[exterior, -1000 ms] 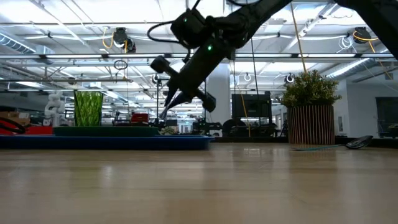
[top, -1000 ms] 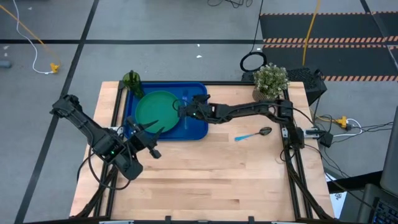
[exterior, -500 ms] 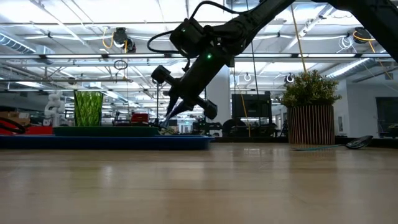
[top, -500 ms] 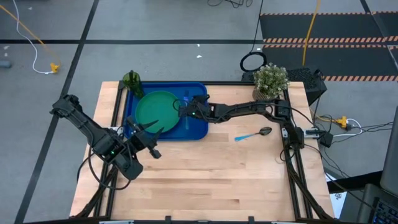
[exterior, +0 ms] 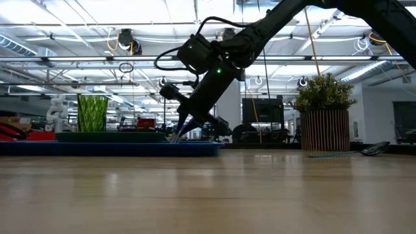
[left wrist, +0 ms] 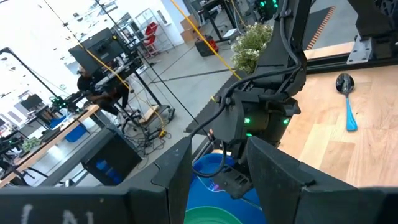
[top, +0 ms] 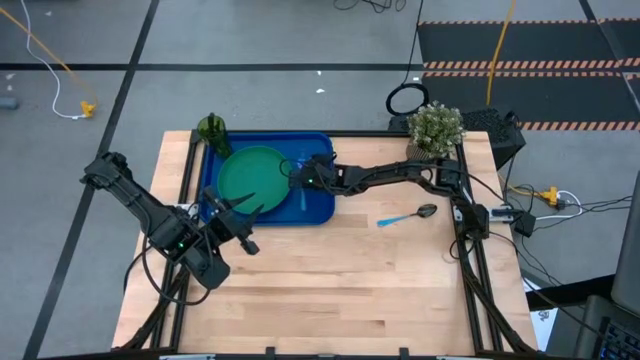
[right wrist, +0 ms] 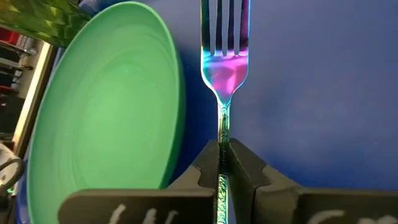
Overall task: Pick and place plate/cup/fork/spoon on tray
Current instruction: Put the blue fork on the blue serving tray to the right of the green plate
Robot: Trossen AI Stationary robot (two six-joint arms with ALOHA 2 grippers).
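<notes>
The blue tray (top: 318, 150) lies at the table's far left with the green plate (top: 250, 178) on it. The dark-green cup (top: 212, 130) stands at the tray's far left corner. My right gripper (top: 299, 180) reaches over the tray, just right of the plate, shut on the fork (right wrist: 225, 59). The fork's tines point away from the fingers, low over the tray floor (right wrist: 311, 93). The spoon (top: 408, 214) lies flat on the wood to the right. My left gripper (top: 240, 212) hovers open at the tray's near edge and holds nothing. My right gripper pinches the fork's thin handle (right wrist: 222, 146) between its two fingers (right wrist: 208, 165), a little behind the head. The fingers slant down from the table's right and lie along the fork. Whether the tines (exterior: 174, 138) touch the tray, I cannot tell.
A potted plant (top: 435, 130) stands at the far right corner. The near half of the wooden table (top: 340, 290) lies bare. The right arm (top: 390, 178) stretches across the far middle, above the wood. The tray floor right of the plate is narrow.
My right gripper has sunk toward the tray with the fork and tipped a little steeper, staying shut. The fork's tines have come down from well above the tray to about the level of its rim.
</notes>
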